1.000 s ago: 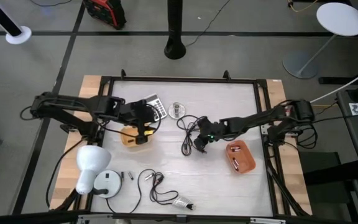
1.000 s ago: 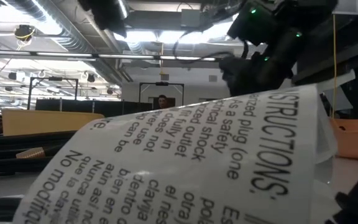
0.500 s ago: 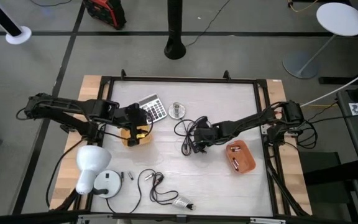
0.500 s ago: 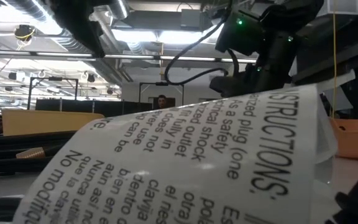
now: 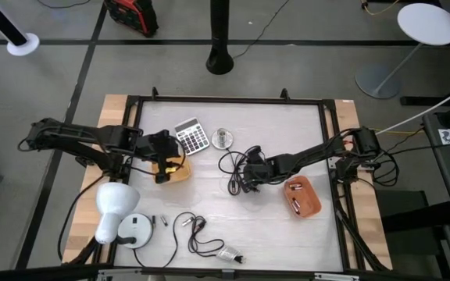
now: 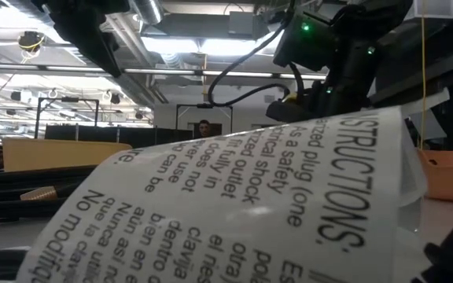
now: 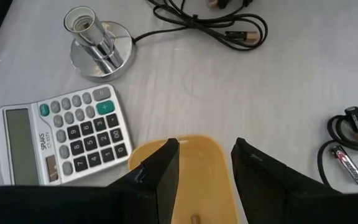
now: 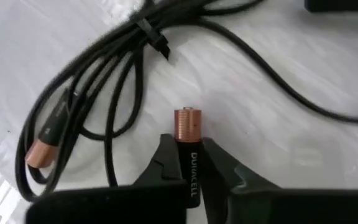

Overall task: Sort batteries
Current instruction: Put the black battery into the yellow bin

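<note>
The right gripper pinches a battery beside the cable at table centre. To do this well, lift straight up so the wire loops stay put, then carry to the yellow tray left of the cable. The battery's long axis runs along the fingers, copper end pointing away from the wrist. The left gripper, spread, hovers over the yellow tray left of the cable
</note>
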Tool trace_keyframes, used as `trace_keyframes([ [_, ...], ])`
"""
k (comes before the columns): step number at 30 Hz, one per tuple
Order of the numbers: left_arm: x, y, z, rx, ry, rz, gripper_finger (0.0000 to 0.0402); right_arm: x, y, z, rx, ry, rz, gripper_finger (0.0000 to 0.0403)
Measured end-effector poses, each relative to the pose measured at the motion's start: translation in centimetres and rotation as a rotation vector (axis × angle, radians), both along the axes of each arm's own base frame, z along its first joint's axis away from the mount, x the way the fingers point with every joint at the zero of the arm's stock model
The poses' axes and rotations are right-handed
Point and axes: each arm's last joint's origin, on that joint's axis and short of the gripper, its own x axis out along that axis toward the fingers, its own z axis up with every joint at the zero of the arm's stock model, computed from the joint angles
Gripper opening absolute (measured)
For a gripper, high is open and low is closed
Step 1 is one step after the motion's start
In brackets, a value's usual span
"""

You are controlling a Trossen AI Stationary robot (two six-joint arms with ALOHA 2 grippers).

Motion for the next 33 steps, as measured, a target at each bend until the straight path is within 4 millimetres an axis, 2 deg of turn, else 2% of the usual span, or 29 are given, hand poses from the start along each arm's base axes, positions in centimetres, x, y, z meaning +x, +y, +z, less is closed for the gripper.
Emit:
trace_keyframes([
  [7,-0.5,-0.5,0.1,-0.009,-0.019,-0.019,0.0136,1.3,0.1,1.2,-0.031,-0.025,0.052,0.0041],
  [15,-0.7,-1.3,0.4,-0.01,-0.047,-0.066,0.0136,4.4,0.3,5.4,-0.095,-0.164,0.152,0.0028],
  [19,-0.9,-1.6,0.6,0.006,-0.055,-0.108,0.0136,5.8,0.3,7.6,-0.182,-0.272,0.163,0.0029],
  [23,-1.3,-1.8,0.9,0.005,-0.077,-0.123,0.0136,7.8,0.4,9.1,-0.271,-0.484,0.22,0.0029],
  [29,-2.0,-1.7,1.5,-0.005,-0.114,-0.121,0.0136,10.9,0.7,7.6,-0.403,-0.708,0.303,0.0031],
  [33,-2.4,-1.6,1.8,-0.006,-0.137,-0.123,0.0136,12.5,-0.1,6.1,-0.43,-0.849,0.317,0.0036],
])
